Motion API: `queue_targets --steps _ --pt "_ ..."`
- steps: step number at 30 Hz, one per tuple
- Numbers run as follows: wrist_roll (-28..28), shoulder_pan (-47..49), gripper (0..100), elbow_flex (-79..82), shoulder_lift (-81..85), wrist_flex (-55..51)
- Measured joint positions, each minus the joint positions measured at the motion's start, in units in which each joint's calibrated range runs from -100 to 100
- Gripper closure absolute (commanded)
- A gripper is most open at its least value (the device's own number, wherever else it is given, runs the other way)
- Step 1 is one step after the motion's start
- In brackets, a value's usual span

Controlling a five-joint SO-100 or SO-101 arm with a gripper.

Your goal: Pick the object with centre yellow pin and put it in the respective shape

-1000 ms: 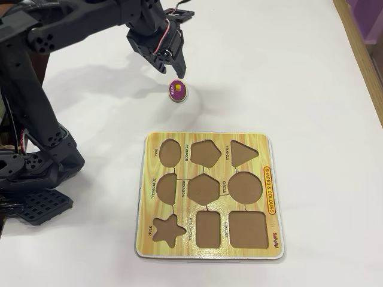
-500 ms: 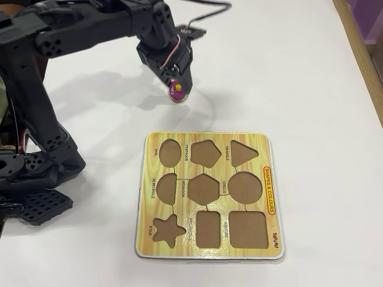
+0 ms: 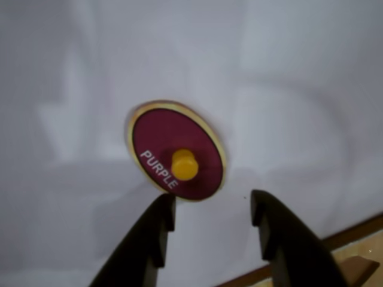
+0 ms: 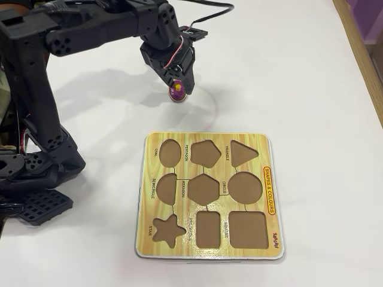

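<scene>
The object with centre yellow pin [image 3: 177,150] is a purple oval piece marked PURPLE, lying flat on the white table. In the wrist view my gripper [image 3: 212,206] is open, its two dark fingers [image 3: 157,230] just short of the piece's near edge, and the yellow knob is not between them. From overhead the gripper [image 4: 181,88] hangs right over the piece [image 4: 175,92] and partly covers it. The respective shape, the brown OVAL cutout [image 4: 170,153], is empty at the upper left of the yellow board [image 4: 157,208].
The board's other cutouts, among them CIRCLE [image 4: 245,186] and SEMICIRCLE [image 4: 167,189], are empty too. My arm's black base [image 4: 36,173] fills the left side. A wooden edge [image 4: 359,54] borders the table on the right. A board corner [image 3: 359,263] shows in the wrist view.
My gripper has swung slightly right and down, from beside the purple piece to right over it. The piece and board have stayed where they were.
</scene>
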State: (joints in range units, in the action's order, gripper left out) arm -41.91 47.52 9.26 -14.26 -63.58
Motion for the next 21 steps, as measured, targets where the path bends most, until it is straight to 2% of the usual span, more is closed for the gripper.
queue_targets --steps 21 --pt "0.0 4.68 85 0.0 -2.49 0.0"
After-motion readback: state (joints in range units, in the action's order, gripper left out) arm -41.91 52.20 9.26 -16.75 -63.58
